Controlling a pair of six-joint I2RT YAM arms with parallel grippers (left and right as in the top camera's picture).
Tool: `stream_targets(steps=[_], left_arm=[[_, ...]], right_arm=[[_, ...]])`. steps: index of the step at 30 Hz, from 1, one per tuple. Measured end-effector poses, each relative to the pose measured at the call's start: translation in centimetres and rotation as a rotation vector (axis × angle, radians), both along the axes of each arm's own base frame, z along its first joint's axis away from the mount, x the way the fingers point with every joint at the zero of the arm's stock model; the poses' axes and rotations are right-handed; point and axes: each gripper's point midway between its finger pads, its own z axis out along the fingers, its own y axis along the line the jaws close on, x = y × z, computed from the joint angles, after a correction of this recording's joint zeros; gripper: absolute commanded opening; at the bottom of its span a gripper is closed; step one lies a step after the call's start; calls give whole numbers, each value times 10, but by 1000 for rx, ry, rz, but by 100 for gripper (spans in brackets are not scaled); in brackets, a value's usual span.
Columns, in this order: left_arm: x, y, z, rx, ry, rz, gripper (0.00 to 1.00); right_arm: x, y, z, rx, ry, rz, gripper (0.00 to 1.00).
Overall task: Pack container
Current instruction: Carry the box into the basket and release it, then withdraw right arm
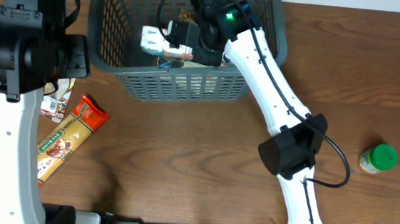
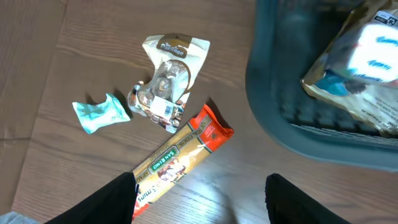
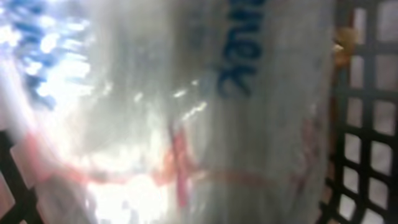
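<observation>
The grey-blue slotted basket [image 1: 187, 88] stands at the back centre; its rim shows in the left wrist view [image 2: 292, 134]. My right gripper [image 1: 183, 38] reaches into it and is opening to let go of a white packet with blue print [image 1: 155, 41], still up near the basket rim. That packet [image 3: 186, 112] fills the right wrist view and hides the fingers. My left gripper [image 2: 199, 199] is open and empty, above the table left of the basket. Under it lies a long orange and yellow snack packet [image 2: 180, 158], also in the overhead view [image 1: 69, 137].
A beige pouch [image 2: 166, 81] and a small teal packet [image 2: 99, 113] lie on the table beyond the long packet. Other packets [image 2: 360, 68] lie in the basket. A green-lidded jar [image 1: 379, 158] stands at the right.
</observation>
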Motion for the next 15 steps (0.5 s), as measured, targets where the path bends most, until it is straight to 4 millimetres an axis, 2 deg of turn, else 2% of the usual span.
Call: stream_targets(steps=[2,3,4,11,13,15], left_arm=[[0,0,0,0,0,0,66],[0,0,0,0,0,0,66],[0,0,0,0,0,0,66],[0,0,0,0,0,0,66],[0,0,0,0,0,0,66],[0,0,0,0,0,0,66]], right_arm=[[-2,1,-3,5,13,7,43],[-2,2,-3,11,17,5,87],[-3,3,-2,18,21,3,99],[-5,4,5,40,19,-15,99],[-5,4,16,53,-3,-19,99],[-5,3,37,83,-41,-28,99]])
